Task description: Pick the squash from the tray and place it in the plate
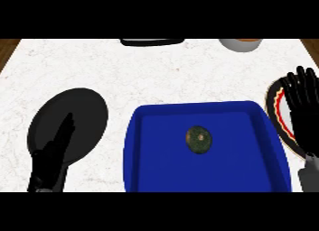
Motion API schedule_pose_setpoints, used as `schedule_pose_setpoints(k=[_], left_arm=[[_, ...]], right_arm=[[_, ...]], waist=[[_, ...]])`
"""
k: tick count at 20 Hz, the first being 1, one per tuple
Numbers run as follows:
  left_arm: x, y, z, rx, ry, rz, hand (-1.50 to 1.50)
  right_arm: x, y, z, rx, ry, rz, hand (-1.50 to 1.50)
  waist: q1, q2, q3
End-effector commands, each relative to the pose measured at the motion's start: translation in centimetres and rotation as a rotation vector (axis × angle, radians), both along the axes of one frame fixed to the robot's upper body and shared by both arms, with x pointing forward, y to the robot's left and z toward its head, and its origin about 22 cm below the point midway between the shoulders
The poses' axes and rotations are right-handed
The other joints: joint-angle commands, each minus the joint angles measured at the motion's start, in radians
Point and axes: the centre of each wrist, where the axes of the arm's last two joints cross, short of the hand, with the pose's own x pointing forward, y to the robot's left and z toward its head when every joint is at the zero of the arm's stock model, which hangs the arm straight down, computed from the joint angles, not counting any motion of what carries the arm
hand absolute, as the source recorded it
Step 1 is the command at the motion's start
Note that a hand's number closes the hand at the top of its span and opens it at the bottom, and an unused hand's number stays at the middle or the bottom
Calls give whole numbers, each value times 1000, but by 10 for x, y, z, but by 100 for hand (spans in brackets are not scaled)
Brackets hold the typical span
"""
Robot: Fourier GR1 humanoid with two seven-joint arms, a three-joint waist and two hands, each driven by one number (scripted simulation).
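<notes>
Nowhere legible writing, squash [199, 139] in tray [140, 162]

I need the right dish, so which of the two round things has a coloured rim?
The plate at the right edge, under the right hand: pale, with a dark red and gold rim. The left one is a plain black pan.

Glossy blue tray [140, 149], matt mottled-green squash [199, 139], white marbled counter [155, 72].

Single head view, steeply down onto the counter [188, 67], close, forearms entering from below
</notes>
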Motion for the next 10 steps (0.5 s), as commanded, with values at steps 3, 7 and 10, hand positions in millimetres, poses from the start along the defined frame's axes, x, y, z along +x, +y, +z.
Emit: schedule_pose_setpoints(k=[3,7,10], left_arm=[[25,-4,20,-17,-66,-35,0],[34,-8,27,-41,-61,-48,0],[58,-13,43,-104,-78,-69,0]], right_arm=[[28,29,14,-113,-12,406,150],[41,24,107,-656,-306,471,150],[57,46,-17,-281,-158,445,-150]], waist=[[66,15,-40],[74,-23,-65],[80,32,-37]])
